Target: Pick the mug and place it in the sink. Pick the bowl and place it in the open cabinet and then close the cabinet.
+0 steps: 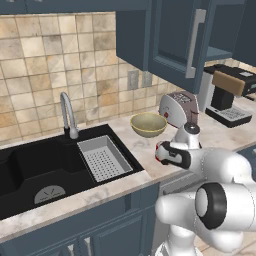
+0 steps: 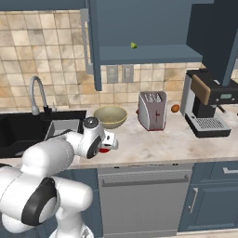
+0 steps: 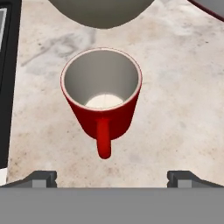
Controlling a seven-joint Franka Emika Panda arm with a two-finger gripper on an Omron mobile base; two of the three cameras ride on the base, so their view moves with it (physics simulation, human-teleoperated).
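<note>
Hand view: jaws spread wide | above upright mug [image 3: 101, 94] | handle facing camera

A home kitchen, rendered rather than filmed: a marble-look countertop [image 2: 186, 139] runs along a tan tiled wall [image 1: 45, 65], with a black sink [image 1: 30, 165] and chrome faucet [image 1: 67, 112] at the left. Dark blue wall cabinets [image 2: 148, 28] hang above a toaster [image 2: 152, 110] and a coffee machine [image 2: 207, 104]. The steel panel under the countertop is probably a dishwasher [image 2: 144, 200].
</note>
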